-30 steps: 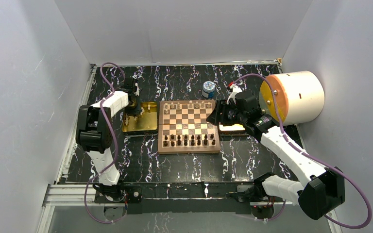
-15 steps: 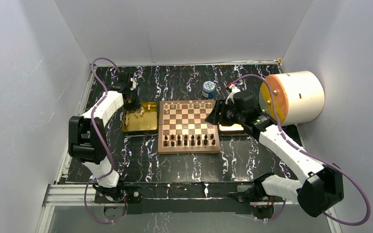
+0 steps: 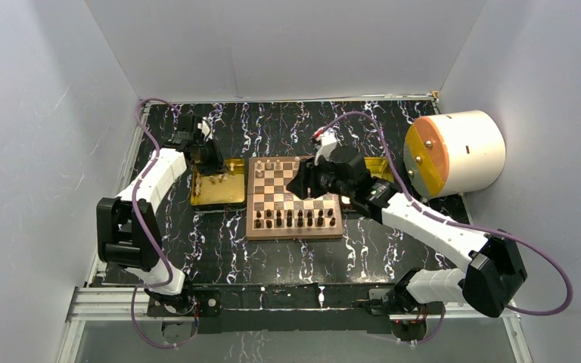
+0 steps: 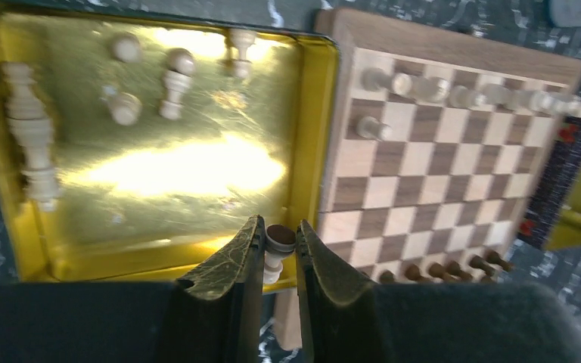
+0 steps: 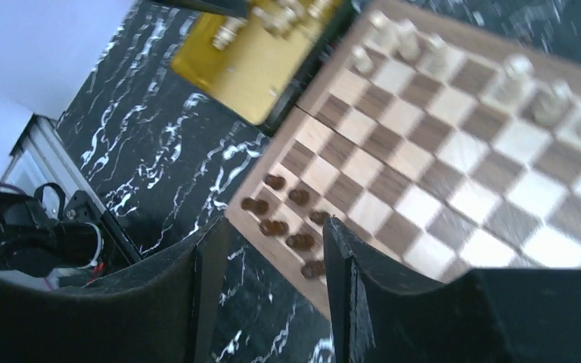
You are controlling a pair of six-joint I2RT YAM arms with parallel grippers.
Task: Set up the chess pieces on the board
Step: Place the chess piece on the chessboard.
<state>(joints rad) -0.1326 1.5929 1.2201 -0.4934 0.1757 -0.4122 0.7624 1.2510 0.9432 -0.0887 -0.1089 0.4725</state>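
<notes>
Right fingers (image 5: 204,295) swung over board (image 3: 287,193); only left wrist shows pinched piece (image 4: 278,251).

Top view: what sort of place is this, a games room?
Likely a robot test booth, not a home: plain white walls enclose a black marbled table, a left arm and right arm are bolted to its near-edge rail, facing a chessboard.

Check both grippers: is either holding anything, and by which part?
The left gripper pinches one cream chess piece by its sides at the fingertips. The right gripper is open and empty.
</notes>
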